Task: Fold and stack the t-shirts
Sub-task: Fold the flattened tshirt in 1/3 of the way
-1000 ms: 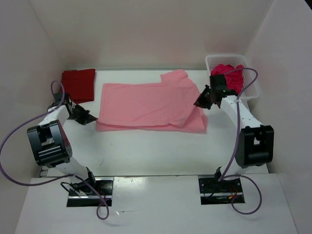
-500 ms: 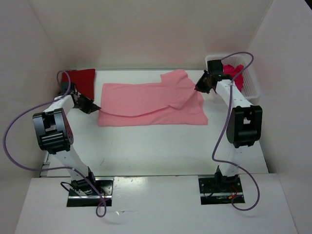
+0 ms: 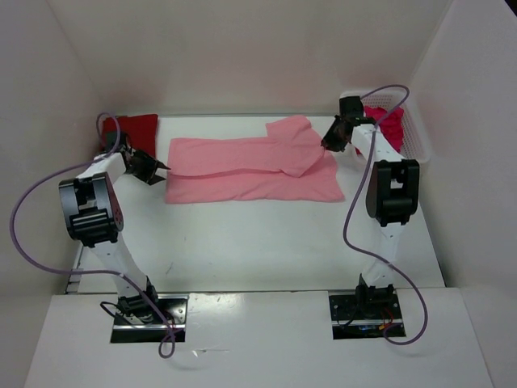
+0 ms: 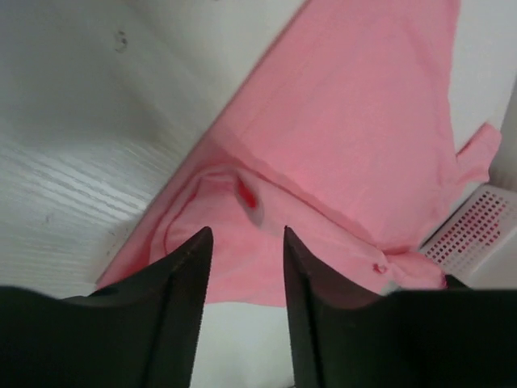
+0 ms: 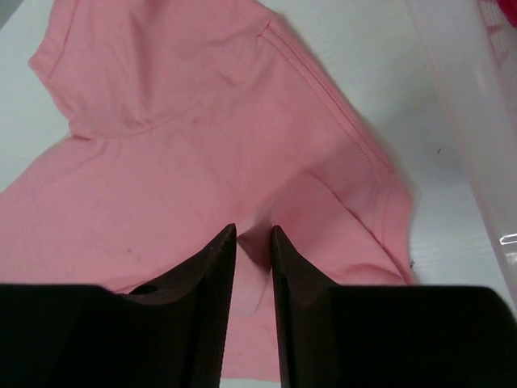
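The light pink t-shirt point(image 3: 250, 166) lies in the middle of the table, folded lengthwise into a long band, one sleeve flipped up at its back right. My left gripper point(image 3: 159, 169) stands open just off the shirt's left end; in the left wrist view its fingers point(image 4: 246, 234) frame bare table, with the pink cloth point(image 4: 355, 121) beyond the tips. My right gripper point(image 3: 326, 146) hovers over the shirt's right end, its jaws point(image 5: 252, 230) slightly apart above the pink cloth point(image 5: 186, 121). A dark red t-shirt point(image 3: 137, 129) sits folded at the back left. The crimson t-shirt point(image 3: 393, 121) is bunched in the basket.
The white lattice basket point(image 3: 422, 145) stands at the back right corner, close beside my right arm; its wall point(image 5: 477, 121) shows in the right wrist view. White walls close in the table on three sides. Purple cables loop from both arms.
Both grippers carried the pink shirt's near edge toward the back, folding it in half lengthwise. Both were shut on the cloth and have now opened and let go.
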`<move>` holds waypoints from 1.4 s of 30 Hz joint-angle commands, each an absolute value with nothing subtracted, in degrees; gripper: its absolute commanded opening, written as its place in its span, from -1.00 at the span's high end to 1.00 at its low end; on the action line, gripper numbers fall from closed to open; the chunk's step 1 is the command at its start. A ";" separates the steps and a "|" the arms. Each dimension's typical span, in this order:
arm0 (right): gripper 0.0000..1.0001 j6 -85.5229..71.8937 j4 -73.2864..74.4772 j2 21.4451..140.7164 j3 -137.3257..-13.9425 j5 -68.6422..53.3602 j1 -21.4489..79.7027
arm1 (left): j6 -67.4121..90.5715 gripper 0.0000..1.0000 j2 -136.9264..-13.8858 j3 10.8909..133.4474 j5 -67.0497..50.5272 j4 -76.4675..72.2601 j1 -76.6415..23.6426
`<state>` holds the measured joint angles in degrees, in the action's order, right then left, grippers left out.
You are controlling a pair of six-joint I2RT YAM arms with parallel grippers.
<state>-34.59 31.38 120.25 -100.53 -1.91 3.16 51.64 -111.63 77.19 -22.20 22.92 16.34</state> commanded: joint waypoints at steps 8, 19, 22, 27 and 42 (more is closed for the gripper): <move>0.42 -34.54 24.88 100.04 -80.04 -2.89 2.29 | 48.43 -0.08 -91.15 57.16 -23.02 20.22 18.36; 0.36 -37.88 19.07 91.85 -54.58 -5.19 -4.65 | 48.16 -0.04 -99.92 55.28 -25.31 16.71 19.51; 0.26 -37.88 18.37 92.37 -53.88 -4.66 -4.66 | 48.78 0.02 -101.77 56.59 -25.84 16.17 19.51; 0.11 -37.88 18.37 94.74 -54.76 -3.43 -5.18 | 48.78 0.37 -103.45 56.60 -26.54 15.03 18.99; 1.00 -42.10 24.86 81.95 -46.85 -8.35 -11.43 | 42.99 0.99 -95.46 50.55 -24.87 22.58 24.78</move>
